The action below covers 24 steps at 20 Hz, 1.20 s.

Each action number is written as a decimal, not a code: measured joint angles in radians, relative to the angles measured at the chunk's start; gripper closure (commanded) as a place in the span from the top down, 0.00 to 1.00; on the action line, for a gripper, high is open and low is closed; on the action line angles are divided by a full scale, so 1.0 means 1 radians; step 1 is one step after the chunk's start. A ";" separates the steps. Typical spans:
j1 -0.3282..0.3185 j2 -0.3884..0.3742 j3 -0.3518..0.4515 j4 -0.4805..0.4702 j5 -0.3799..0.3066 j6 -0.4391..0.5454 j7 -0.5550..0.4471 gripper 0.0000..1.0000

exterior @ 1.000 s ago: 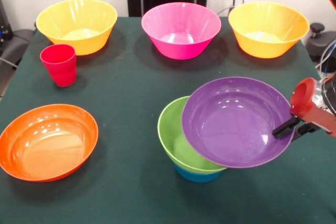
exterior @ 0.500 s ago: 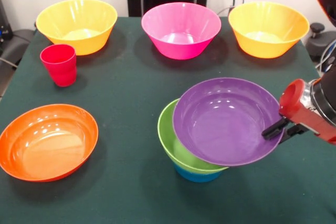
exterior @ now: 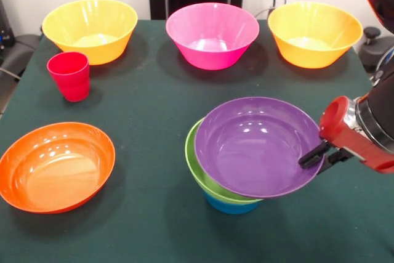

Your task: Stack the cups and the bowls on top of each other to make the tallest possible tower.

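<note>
Purple bowl (exterior: 255, 147): gripper (exterior: 315, 155) jaws pinching its rim, held off-centre above lime green bowl (exterior: 198, 163) (risking sliding off tower if released).

Your arm (exterior: 375, 121) reaches in from the picture's right, wrist angled down and left. Your gripper (exterior: 319, 154) is clamped tight, fingers pinched together.

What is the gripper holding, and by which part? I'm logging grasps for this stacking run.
The gripper holds the purple bowl by its rim, at the picture's right side, one of its jaws reaching inside. The bowl is held over the green bowl.
</note>
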<state>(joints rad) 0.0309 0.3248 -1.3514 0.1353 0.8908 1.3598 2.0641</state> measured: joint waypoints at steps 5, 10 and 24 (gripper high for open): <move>0.015 -0.013 0.050 0.042 -0.050 -0.049 0.000 0.00; 0.042 -0.034 0.103 0.103 -0.100 -0.088 0.000 0.00; 0.087 -0.098 0.230 0.221 -0.223 -0.159 0.000 0.00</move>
<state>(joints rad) 0.1177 0.2265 -1.1210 0.3567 0.6679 1.2007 2.0641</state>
